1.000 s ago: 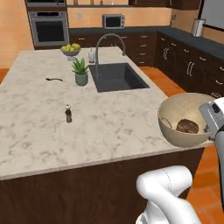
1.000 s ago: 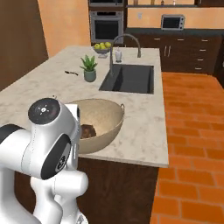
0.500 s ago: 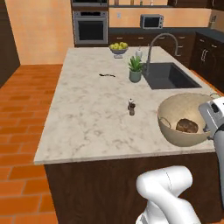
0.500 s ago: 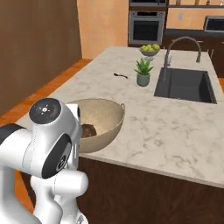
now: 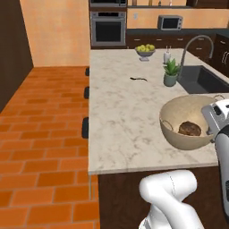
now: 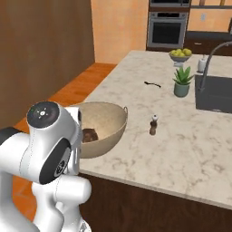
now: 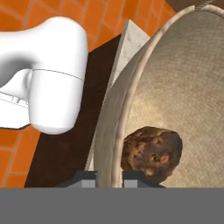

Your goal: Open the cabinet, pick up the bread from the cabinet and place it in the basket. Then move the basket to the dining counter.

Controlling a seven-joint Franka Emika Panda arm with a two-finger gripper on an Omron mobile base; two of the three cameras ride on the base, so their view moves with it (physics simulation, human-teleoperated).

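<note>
- Over the near edge of the dining counter (image 5: 125, 129), the tan, speckled, bowl-shaped basket (image 5: 185, 120) hangs in the gripper's (image 7: 109, 177) hold.
- Inside it lies the bread (image 5: 189, 129), a small, dark brown, crusty lump on the basket floor.
- Both fingers pinch the basket's rim, one inside, one outside.
- Farther back, a grey fruit bowl (image 5: 145, 53) holds yellow-green fruit.
</note>
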